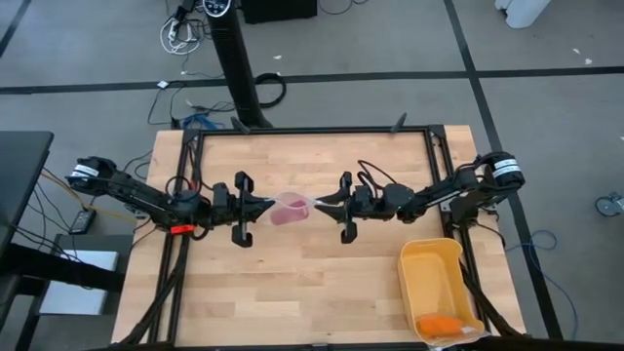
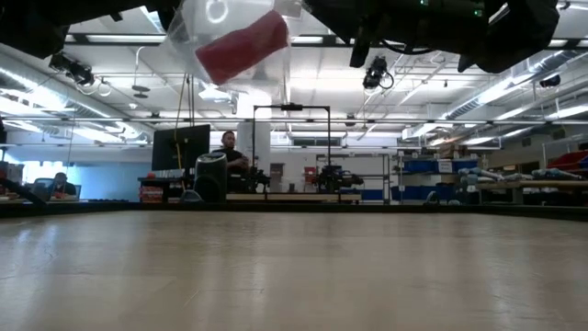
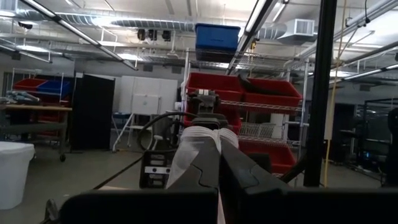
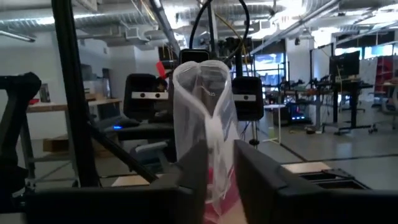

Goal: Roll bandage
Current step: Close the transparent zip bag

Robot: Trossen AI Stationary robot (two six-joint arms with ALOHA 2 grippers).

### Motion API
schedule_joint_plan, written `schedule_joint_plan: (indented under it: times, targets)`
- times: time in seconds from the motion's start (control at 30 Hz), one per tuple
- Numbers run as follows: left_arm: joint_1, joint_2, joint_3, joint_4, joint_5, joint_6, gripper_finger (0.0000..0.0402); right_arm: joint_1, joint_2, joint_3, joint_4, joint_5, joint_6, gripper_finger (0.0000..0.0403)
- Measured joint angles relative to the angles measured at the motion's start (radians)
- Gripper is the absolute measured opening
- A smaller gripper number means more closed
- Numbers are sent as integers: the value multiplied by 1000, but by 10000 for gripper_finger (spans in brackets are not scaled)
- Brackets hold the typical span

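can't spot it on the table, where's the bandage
In the high view the bandage hangs mid-table inside a clear bag, held above the wood between the left gripper and right gripper.

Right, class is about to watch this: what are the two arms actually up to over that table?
Both arms meet over the middle of the table, the left one holding a clear plastic bag up in the air between them. The rolled pink bandage sits inside it. The left claw is shut on one edge of the bag; the right claw is closing on the opposite edge. A yellow bin with an orange object stands near the table's right corner, untouched.
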Motion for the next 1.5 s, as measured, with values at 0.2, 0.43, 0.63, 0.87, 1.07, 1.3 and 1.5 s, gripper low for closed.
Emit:
schedule_joint_plan:
  times: [0.2, 0.43, 0.63, 0.87, 1.07, 1.3, 1.5]
  targets:
    - [0, 0, 0, 0, 0, 0, 1, 3, 0, 0, -5, 0, -17, 7]
    - [0, -8, 0, -176, -188, 34, 17, 3, -61, 0, -84, 2, -49, 3]
    - [0, -11, 39, -442, -291, 30, 40, 3, -206, -1, -326, 3, -58, 2]
    - [0, -12, 199, -749, -286, 31, 67, 3, -350, 8, -645, 42, -52, 1]
    - [0, 6, 439, -1063, -192, 30, 80, 4, -343, 138, -932, 59, -58, 1]
    - [0, 92, 651, -1295, -187, 71, 81, 28, -226, 358, -1228, 134, -101, 0]
    - [2, 183, 739, -1387, -183, 101, 81, 46, -127, 503, -1341, 142, -146, 0]
